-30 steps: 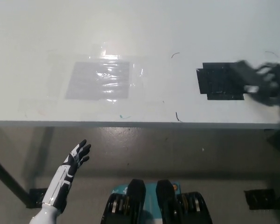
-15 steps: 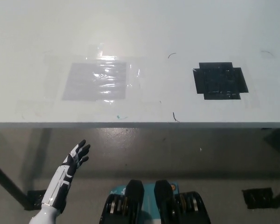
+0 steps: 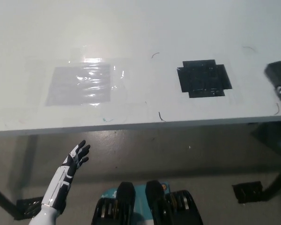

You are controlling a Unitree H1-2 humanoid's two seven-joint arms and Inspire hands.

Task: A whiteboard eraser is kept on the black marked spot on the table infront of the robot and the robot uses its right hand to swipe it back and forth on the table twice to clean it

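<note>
At far right table [image 3: 140, 28] edge, a dark blocky shape [image 3: 277, 75], probably right hand with the eraser, cropped so grip unclear. It swept off the black marked spot [image 3: 204, 78], now bare: a stroke underway. Left hand [image 3: 78, 155] rests low, fingers spread, empty.

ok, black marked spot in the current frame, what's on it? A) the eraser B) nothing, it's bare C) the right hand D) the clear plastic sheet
B: the black marked spot lies bare on the table; the clear plastic sheet is apart to its left, a dark shape, likely the right hand, shows only at the right edge, and the left hand hangs below the table edge.
</note>
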